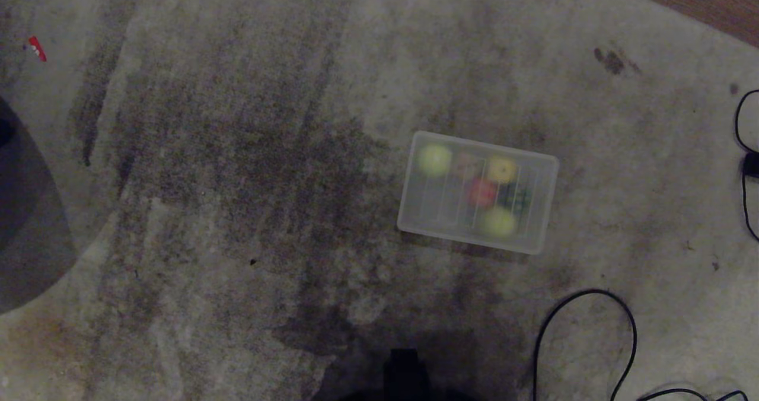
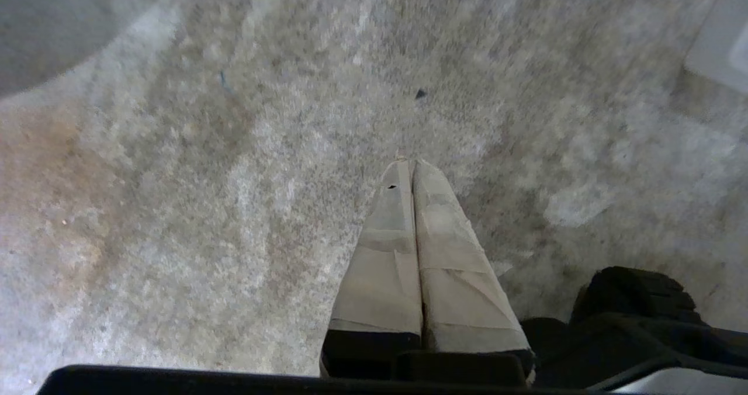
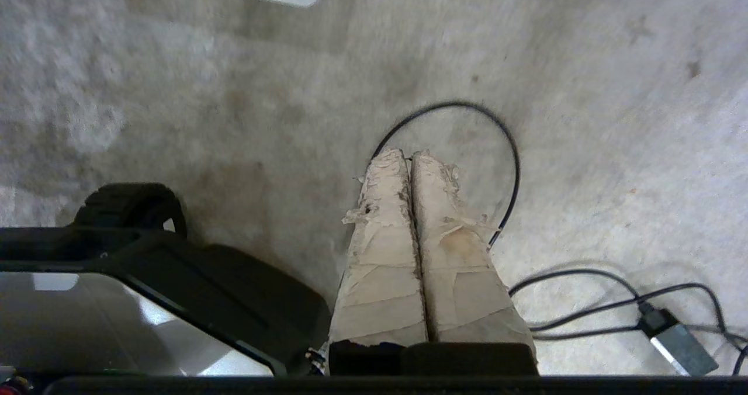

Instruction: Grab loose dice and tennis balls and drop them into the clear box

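Carpet (image 1: 249, 169) shot from above: clear box (image 1: 415, 211) sits right of centre, lid on by the look of the ribbing. Inside, blurred through the plastic: two tennis balls (image 1: 434, 159), one at the far-left corner, one at the near edge; red die (image 1: 481, 193) mid-box, yellow die (image 1: 502, 168) behind it, tan die (image 1: 466, 165) between ball and yellow die, dark green die (image 1: 514, 198) at the right. No loose dice or balls seen on the carpet, so job looks done or nearly so.

Left tool (image 2: 412, 164): taped fingers pressed together, holding nothing, hanging over bare carpet, box corner just at the frame edge. Right tool (image 3: 411, 154): same, fingers together and empty, hovering above a loop of black cable (image 1: 584, 330).

Risks:
- Cable loops close to the base on the right; could snag a wheel or the right tool on any drive or reach, then drag the adapter.
- Lid apparently on, so any further drop would bounce off the lid and roll away across the carpet.
- Contents smeared by plastic; easy to miscount pieces, especially green die against the dark.

Box orientation: long axis running left-right, slightly skewed, right end nearer the robot. Lying flat, top face up.
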`<state>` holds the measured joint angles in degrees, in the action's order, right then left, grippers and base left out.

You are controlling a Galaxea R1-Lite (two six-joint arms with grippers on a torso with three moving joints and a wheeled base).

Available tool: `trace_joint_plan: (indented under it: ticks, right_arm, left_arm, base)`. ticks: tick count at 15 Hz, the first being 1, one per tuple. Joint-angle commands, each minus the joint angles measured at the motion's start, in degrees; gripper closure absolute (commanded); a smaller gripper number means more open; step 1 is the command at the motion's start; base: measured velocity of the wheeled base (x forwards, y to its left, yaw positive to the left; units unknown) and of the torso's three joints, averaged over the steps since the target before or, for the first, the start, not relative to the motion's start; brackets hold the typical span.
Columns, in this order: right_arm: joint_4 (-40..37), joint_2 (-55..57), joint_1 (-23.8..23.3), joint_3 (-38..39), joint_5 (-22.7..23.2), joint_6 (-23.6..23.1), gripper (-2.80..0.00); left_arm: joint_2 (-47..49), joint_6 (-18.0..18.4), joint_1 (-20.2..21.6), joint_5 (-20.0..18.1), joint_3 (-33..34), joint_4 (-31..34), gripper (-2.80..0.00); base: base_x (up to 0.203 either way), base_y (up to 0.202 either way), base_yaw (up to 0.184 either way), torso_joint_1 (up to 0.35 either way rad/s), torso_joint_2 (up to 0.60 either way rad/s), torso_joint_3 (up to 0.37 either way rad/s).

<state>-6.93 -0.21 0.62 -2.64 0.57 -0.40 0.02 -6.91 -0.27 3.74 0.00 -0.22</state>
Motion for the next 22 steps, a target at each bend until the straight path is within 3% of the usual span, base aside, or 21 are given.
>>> trace_joint_plan:
  ticks: [1,22]
  right_arm:
    - [0.2,0.2,0.0,0.2,0.0,0.0,0.00]
    - [0.2,0.2,0.1,0.2,0.1,0.0,0.00]
  left_arm:
    - [0.1,0.1,0.0,0.0,0.1,0.0,0.00]
    - [0.1,0.2,0.0,-0.1,0.1,0.0,0.00]
  base:
    - [0.000,0.000,0.000,0.002,0.00,0.198]
    - [0.000,0.000,0.000,0.003,0.00,0.201]
